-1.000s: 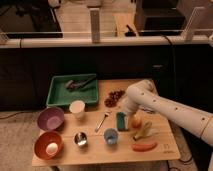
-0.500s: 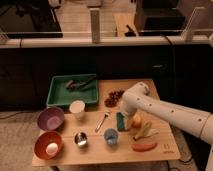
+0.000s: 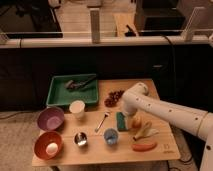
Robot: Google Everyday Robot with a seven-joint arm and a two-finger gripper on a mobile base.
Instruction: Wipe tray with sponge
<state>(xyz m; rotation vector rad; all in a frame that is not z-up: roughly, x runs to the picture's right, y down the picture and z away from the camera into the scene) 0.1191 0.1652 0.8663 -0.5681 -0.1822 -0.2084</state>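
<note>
Roughly at the middle of the table (image 3: 100, 156) lies the sponge (image 3: 120, 121), a small, flat, dark teal-green block. It rests flat on the wood with its long side running from 12 to 6 o'clock. The tray (image 3: 54, 95) sits well apart from it at about 10 o'clock: large, shallow and green with a flared rim, it takes up the table's far left corner.

The gripper (image 3: 130, 115) hangs just beside the sponge at its 2 o'clock, at the end of the white arm (image 3: 170, 112) that reaches in from 4 o'clock. It is released and nothing shows in it. Its tip blends into the arm's bulky white joint and an orange fruit (image 3: 136, 122) below, so I cannot tell whether it touches the sponge. Dark objects (image 3: 80, 83) in the tray's far half are too blurred to name. The right edge cuts off the arm.

Room round the sponge is tight. A spoon (image 3: 102, 120) lies just beside it at 9 o'clock, a blue cup (image 3: 111, 136) is near at 7 o'clock, and a cluster of red fruit (image 3: 114, 97) is at 12 o'clock. Between sponge and tray stands a white cup (image 3: 77, 108), close to the tray's near rim. A purple bowl (image 3: 50, 119) sits at the tray's 6 o'clock. The tray's near half shows bare green floor.
</note>
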